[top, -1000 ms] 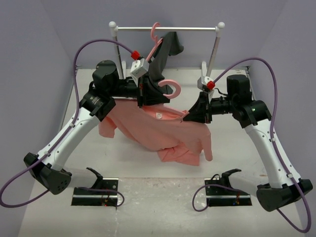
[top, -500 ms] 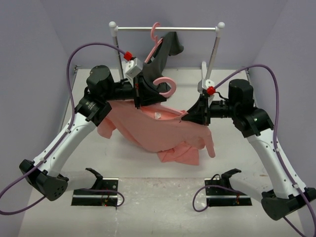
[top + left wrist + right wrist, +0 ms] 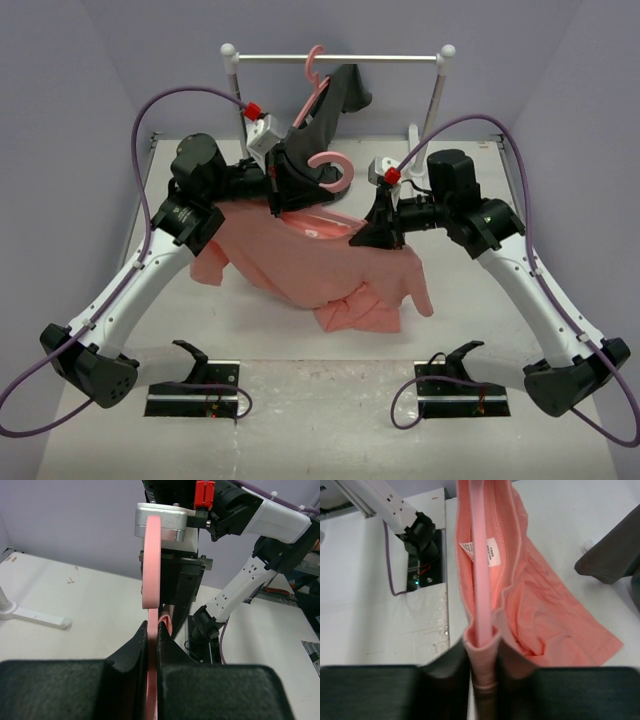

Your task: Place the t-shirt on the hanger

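The salmon-pink t-shirt (image 3: 320, 275) hangs bunched between both grippers above the table. The pink hanger (image 3: 335, 172) is held aloft with its hook pointing right; its frame runs into the shirt's neck. My left gripper (image 3: 283, 188) is shut on the hanger near the hook; the left wrist view shows the hanger (image 3: 151, 565) edge-on between the jaws (image 3: 152, 636). My right gripper (image 3: 366, 236) is shut on the t-shirt collar, pinched around the hanger arm (image 3: 481, 580) at the jaws (image 3: 482, 652). The shirt (image 3: 540, 605) drapes to the right below, label showing.
A clothes rail (image 3: 340, 58) stands at the back with a second pink hanger (image 3: 314, 66) carrying a dark grey garment (image 3: 338, 100), just behind my left gripper. The garment's edge shows in the right wrist view (image 3: 615, 555). Two black stands (image 3: 195, 395) (image 3: 455, 395) sit at the near edge.
My right arm has moved left and toward the back, bringing the collar closer to my left gripper. The left gripper with the hanger shifted slightly left.
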